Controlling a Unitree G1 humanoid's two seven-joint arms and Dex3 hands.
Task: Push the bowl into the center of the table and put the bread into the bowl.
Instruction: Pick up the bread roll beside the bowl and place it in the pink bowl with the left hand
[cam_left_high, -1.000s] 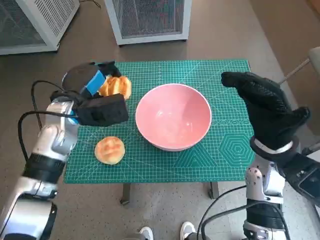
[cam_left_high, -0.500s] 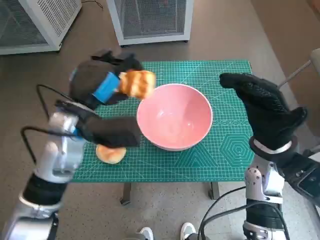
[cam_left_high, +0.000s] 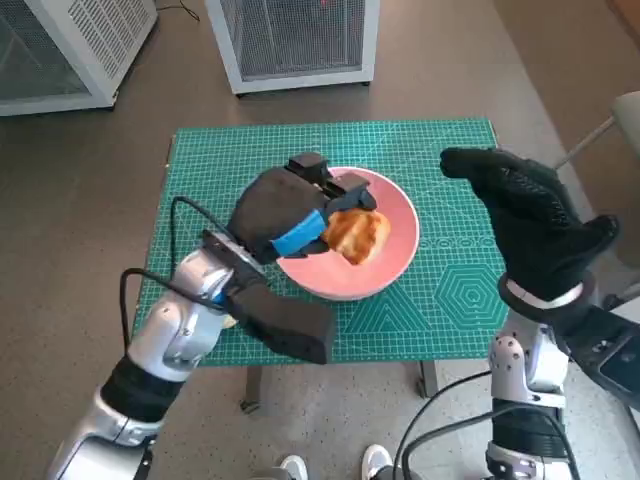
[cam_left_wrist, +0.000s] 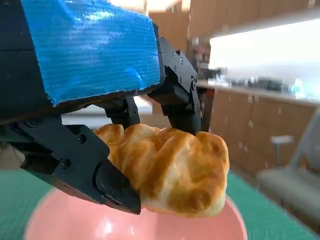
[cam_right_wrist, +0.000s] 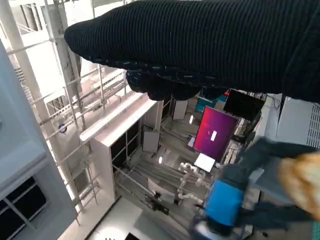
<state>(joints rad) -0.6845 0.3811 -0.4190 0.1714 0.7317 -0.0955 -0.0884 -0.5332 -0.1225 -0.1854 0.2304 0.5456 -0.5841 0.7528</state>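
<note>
A pink bowl (cam_left_high: 400, 250) stands at the middle of the green mat (cam_left_high: 450, 300). My left hand (cam_left_high: 285, 215) hovers over the bowl and grips a golden bread roll (cam_left_high: 357, 235) above its inside. In the left wrist view the black fingers (cam_left_wrist: 115, 185) clamp the roll (cam_left_wrist: 175, 170) over the bowl's pink rim (cam_left_wrist: 60, 222). My right hand (cam_left_high: 530, 220) is raised beside the table's right edge, fingers apart, holding nothing. A second roll is almost wholly hidden under my left forearm.
Two white mesh cabinets (cam_left_high: 290, 40) stand on the floor beyond the table. Feet (cam_left_high: 330, 466) show at the table's near edge. The right wrist view looks up at shelving and shows my left hand (cam_right_wrist: 225, 202) with the bread (cam_right_wrist: 300, 182).
My left hand lifted the bread from the mat's far left and carried it right, over the bowl. The right hand has stayed where it was.
</note>
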